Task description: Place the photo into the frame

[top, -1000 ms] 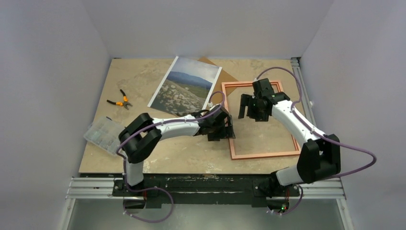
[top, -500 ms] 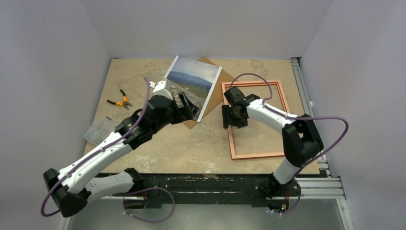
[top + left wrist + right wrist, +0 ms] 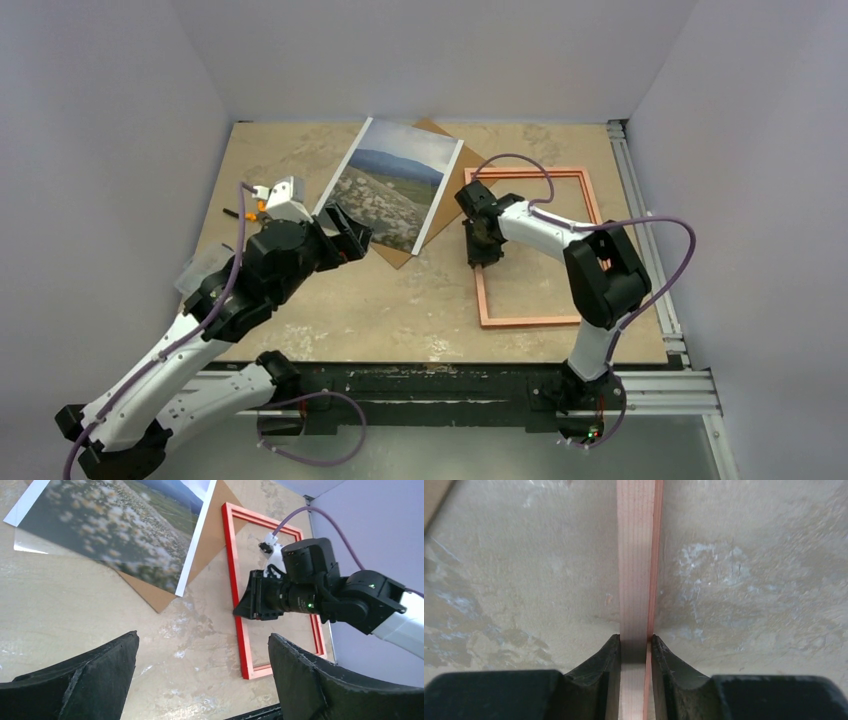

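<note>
Photo [image 3: 392, 185]: laid picture side up at the far middle of the table [image 3: 400, 300], turned at a slant and rested on the board [image 3: 402, 254]; it is touched by neither gripper
Board: plain brown, seen past the photo's near and right edges; its right corner is met by the frame's far left corner
Frame [image 3: 482, 295]: laid on the right half of the table, just beside the photo and apart from it; bare table is seen through its opening
Right gripper [image 3: 484, 245]: set down over the frame's left bar, about halfway along it; the jaws are drawn in to the bar's width, and one finger [image 3: 599, 680] is pressed against each side
Frame lift: whether the bar is raised off the table cannot be told
Left gripper [image 3: 350, 228]: held over the table just off the photo's near left corner; the jaws are spread wide and nothing is held between them
Left wrist view: the photo, board, frame and right gripper are all seen beyond the parted fingers
Pliers [image 3: 258, 207]: orange-handled, at the table's left side, mostly hidden by the left arm
Box [image 3: 200, 268]: clear plastic, at the near left edge, partly covered by the same arm
</note>
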{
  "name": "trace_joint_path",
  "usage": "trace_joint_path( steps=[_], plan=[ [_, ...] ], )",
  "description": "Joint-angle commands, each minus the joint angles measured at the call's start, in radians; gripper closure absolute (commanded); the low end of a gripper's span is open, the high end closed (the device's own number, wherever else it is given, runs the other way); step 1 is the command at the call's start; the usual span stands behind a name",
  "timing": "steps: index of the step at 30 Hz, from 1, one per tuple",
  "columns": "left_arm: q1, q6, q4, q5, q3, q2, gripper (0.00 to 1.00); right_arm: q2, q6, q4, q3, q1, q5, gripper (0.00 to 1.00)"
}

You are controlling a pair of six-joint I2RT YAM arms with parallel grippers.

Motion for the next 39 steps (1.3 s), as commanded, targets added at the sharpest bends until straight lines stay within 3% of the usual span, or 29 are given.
trace_joint_path(
  steps=[1,6,11,15,25,29,35,39],
  plan=[
    [0.005,0.022,-0.025,-0.014,0.014,0.023,0.02,0.01,0.01,0.005,0.086,0.002,0.05,0.84],
    [0.006,0.032,-0.019,0.01,0.018,0.067,0.02,0.013,0.004,-0.017,0.101,0.001,0.052,0.79],
    [0.016,0.055,-0.054,0.029,0.05,0.137,0.01,-0.03,-0.009,-0.034,0.111,0.002,0.052,0.44],
    [0.046,0.068,-0.055,0.085,0.05,0.195,0.0,-0.072,-0.012,-0.04,0.135,0.002,0.029,0.29],
    [0.258,0.07,0.123,0.509,-0.071,0.407,0.0,-0.03,-0.006,0.002,0.252,0.002,-0.156,0.26],
    [0.378,0.056,0.269,0.709,-0.145,0.502,0.01,0.03,0.001,0.019,0.306,0.002,-0.214,0.26],
    [0.517,0.104,0.325,0.786,-0.121,0.624,0.03,0.178,0.035,0.039,0.446,-0.002,-0.31,0.28],
    [0.546,0.184,0.247,0.705,-0.018,0.715,0.05,0.287,0.074,0.054,0.557,-0.021,-0.377,0.3]
  ],
)
